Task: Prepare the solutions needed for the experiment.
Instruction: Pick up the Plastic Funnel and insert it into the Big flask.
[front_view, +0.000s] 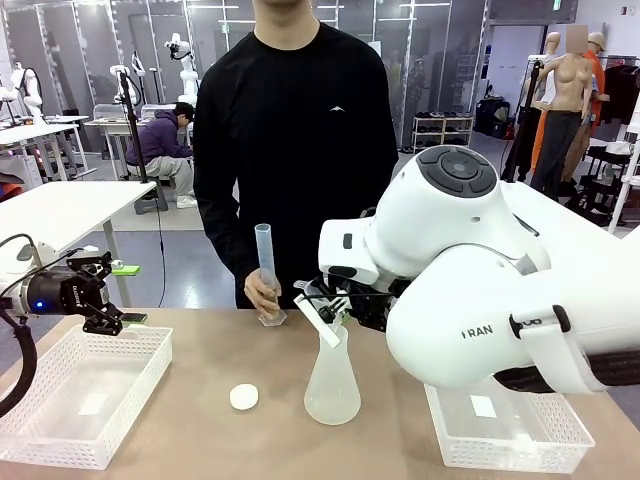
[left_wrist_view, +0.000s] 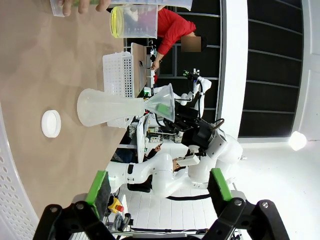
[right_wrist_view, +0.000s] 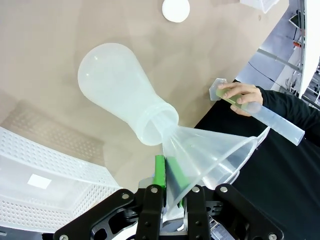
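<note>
This is a robotics research lab in an open, office-like hall. Across the lower half of the front view, a tan table (front_view: 200, 350) carries plastic labware: a translucent conical flask (front_view: 332, 385) with a funnel (front_view: 325, 328) at its neck, and white perforated baskets at lower left (front_view: 125, 410) and lower right (front_view: 520, 440). A person in black (front_view: 295, 130) at centre holds a graduated cylinder (front_view: 264, 250). A white robot arm (front_view: 470, 300) bulks on the right. At upper left stand white worktables (front_view: 60, 205), with a person in a purple hoodie (front_view: 165, 140) crouched beside one. Glazed partitions (front_view: 410, 50) run along the top, with a low shelf rack (front_view: 443, 130) at upper right.
</note>
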